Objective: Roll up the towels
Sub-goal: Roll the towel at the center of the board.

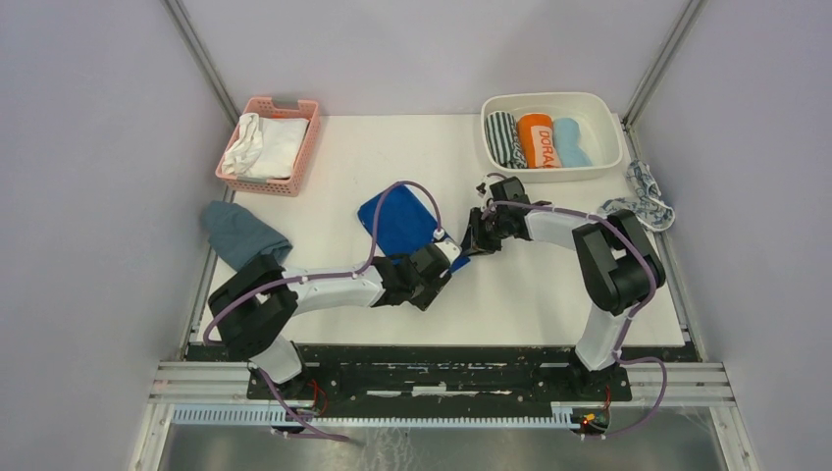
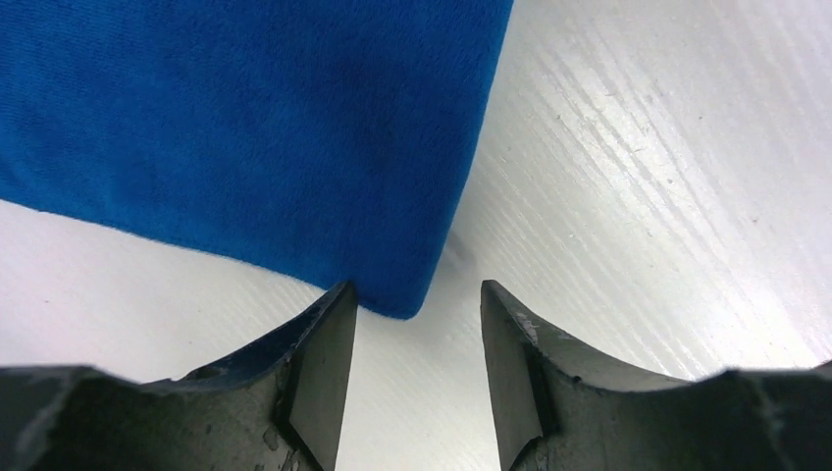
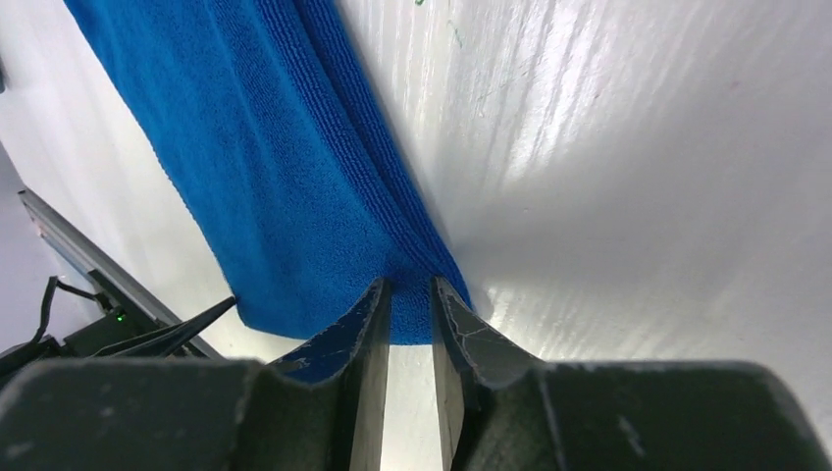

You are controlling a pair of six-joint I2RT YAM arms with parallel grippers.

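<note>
The royal blue towel lies flat in the middle of the table. My left gripper is at its near right corner. In the left wrist view that gripper is open, and the towel has its corner just past the tips, close to the left finger. My right gripper comes in from the right. Its jaws stand narrow, part open at the towel's folded edge, and the creases run into the tips. The whitish patterned towel lies bunched at the table's right edge. A light blue towel sits rolled in the white tub.
The white tub at the back right also holds a striped roll and an orange roll. A pink basket with white cloths stands at the back left. A dull teal-grey cloth lies at the left edge.
</note>
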